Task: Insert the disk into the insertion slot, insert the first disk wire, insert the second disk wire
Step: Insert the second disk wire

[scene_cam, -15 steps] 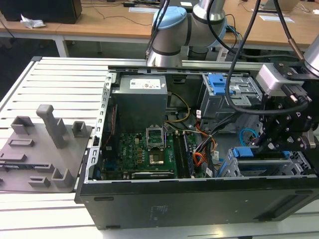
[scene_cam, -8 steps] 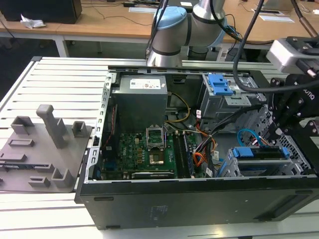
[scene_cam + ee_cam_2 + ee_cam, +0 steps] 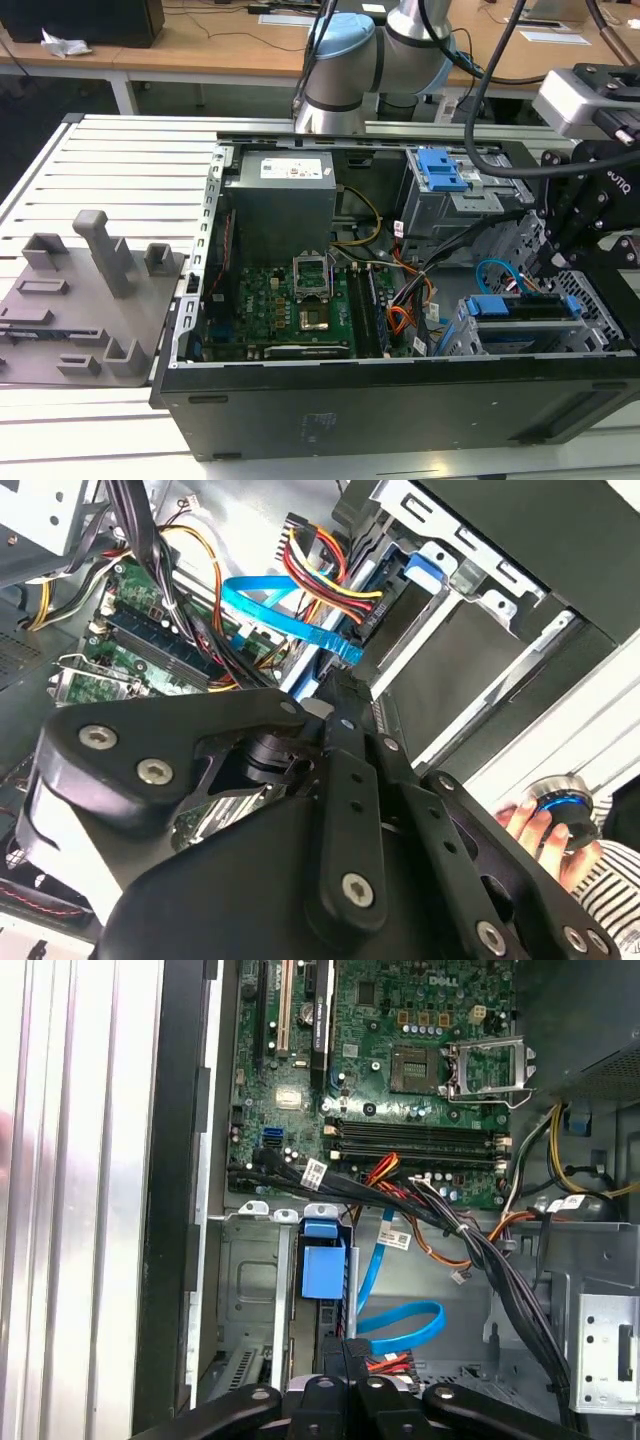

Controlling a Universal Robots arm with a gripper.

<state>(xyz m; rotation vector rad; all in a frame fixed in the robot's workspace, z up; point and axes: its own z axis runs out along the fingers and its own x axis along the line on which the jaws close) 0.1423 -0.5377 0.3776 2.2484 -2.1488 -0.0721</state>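
**Colleague:** Where's the arm at the moment?

**Me:** I've got the gripper [image 3: 553,262] down inside the open computer case [image 3: 300,420], at the exterior view's right, right over the drive cage. In both wrist views the pincer is shut, but I cannot tell whether it has hold of anything.

**Colleague:** And the disk?

**Me:** The disk [image 3: 525,308] sits in the insertion slot [image 3: 590,330], its blue frame showing along the top edge of the grey cage. In the first wrist view I see the blue frame tab [image 3: 322,1265] just ahead of the gripper [image 3: 352,1360], seated between the cage's metal walls.

**Colleague:** What about the cables?

**Me:** The second disk wire [image 3: 405,1322], the light-blue one, curls in a loop just beside the gripper, next to the disk. In the second wrist view that wire [image 3: 285,615] runs as a flat ribbon toward the gripper's tip, with the red and yellow wire bundle [image 3: 325,575] just beyond it. I cannot tell whether its plug is seated.

**Colleague:** Anything else nearby?

**Me:** A person's hand [image 3: 545,830] rests on a round knob [image 3: 560,805] outside the case.
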